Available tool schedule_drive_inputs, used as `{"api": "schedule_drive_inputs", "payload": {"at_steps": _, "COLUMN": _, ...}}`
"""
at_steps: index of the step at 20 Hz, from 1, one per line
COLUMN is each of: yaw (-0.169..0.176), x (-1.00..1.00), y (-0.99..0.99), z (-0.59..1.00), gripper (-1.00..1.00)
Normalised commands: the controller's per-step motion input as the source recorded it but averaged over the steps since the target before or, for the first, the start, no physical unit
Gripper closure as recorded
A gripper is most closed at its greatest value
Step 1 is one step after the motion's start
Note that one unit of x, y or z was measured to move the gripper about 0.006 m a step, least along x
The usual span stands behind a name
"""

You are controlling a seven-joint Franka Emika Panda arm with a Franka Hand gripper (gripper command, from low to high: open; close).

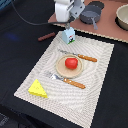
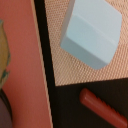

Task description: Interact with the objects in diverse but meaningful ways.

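Observation:
My gripper (image 1: 68,23) hangs just above the pale blue carton (image 1: 69,35) at the far edge of the woven placemat (image 1: 95,85). It holds nothing and its jaws look apart. The carton (image 2: 92,32) shows at the upper right of the wrist view, standing on the mat, and no fingers show there. The thin brown sausage (image 1: 46,36) lies on the dark table to the exterior view's left of the carton; it also shows in the wrist view (image 2: 102,107). The red tomato (image 1: 72,63) sits on the tan plate (image 1: 62,70). The yellow cheese wedge (image 1: 38,88) lies at the mat's near left corner.
An orange-handled knife (image 1: 82,57) lies behind the plate and a fork (image 1: 67,80) in front of it. A wooden board (image 1: 107,25) at the back holds a dark pot (image 1: 91,15) and a bowl (image 1: 122,17).

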Motion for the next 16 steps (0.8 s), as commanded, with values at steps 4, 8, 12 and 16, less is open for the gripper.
{"api": "schedule_drive_inputs", "payload": {"at_steps": 4, "yaw": 0.02, "x": -0.86, "y": -0.33, "z": -0.12, "gripper": -1.0}}
{"api": "schedule_drive_inputs", "payload": {"at_steps": 8, "yaw": 0.0, "x": -0.88, "y": -0.46, "z": -0.21, "gripper": -1.0}}
{"api": "schedule_drive_inputs", "payload": {"at_steps": 12, "yaw": 0.0, "x": -0.88, "y": -0.44, "z": -0.28, "gripper": -1.0}}
{"api": "schedule_drive_inputs", "payload": {"at_steps": 16, "yaw": 0.022, "x": -0.65, "y": -0.54, "z": -0.26, "gripper": -1.0}}
